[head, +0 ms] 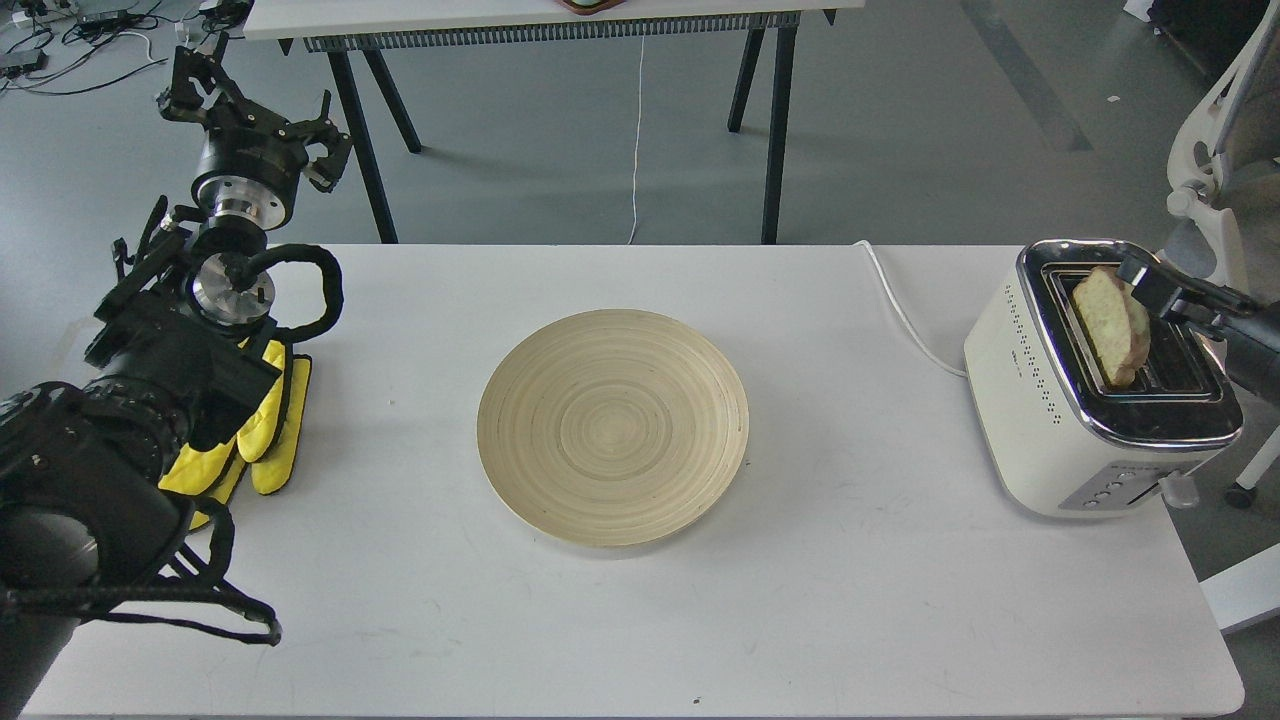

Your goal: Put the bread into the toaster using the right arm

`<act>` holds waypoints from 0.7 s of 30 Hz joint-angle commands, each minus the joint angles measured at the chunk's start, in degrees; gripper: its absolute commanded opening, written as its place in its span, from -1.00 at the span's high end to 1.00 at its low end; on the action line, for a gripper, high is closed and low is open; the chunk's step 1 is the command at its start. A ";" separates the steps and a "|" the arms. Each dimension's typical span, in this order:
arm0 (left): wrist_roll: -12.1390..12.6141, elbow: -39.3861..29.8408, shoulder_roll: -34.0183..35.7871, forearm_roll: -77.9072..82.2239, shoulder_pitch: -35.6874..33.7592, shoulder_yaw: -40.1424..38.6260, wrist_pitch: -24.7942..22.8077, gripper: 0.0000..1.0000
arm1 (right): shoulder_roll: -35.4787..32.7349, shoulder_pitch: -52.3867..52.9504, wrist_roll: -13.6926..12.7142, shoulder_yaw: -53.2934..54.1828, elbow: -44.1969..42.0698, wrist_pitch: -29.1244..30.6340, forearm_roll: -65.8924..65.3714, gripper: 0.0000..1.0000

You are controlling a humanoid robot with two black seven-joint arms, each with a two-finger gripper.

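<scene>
The bread [1108, 322] stands tilted in a slot of the cream-white toaster [1040, 420] at the table's right end, its lower part inside and its upper half sticking out. My right gripper [1150, 288] comes in from the right edge and is shut on the bread's upper right edge, just above the chrome top. My left gripper [255, 115] is raised at the far left, open and empty, far from the toaster.
An empty round bamboo plate [612, 428] sits mid-table. A yellow mitt [272, 440] lies under my left arm. The toaster's white cord [905, 312] runs off the back edge. A white chair [1215, 150] stands right of the table, and another table [560, 25] behind.
</scene>
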 commanded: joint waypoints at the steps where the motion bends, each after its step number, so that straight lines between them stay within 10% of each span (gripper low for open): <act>1: 0.00 0.06 -0.07 -0.02 0.00 0.00 0.00 -1.00 | 1.48 0.24 1.16 4.33 1.87 -0.15 0.67 -0.91; 21: 0.09 -0.03 -0.07 -0.11 0.00 0.00 0.00 -1.00 | 39.88 0.94 -0.85 38.26 -18.50 3.36 38.18 -0.99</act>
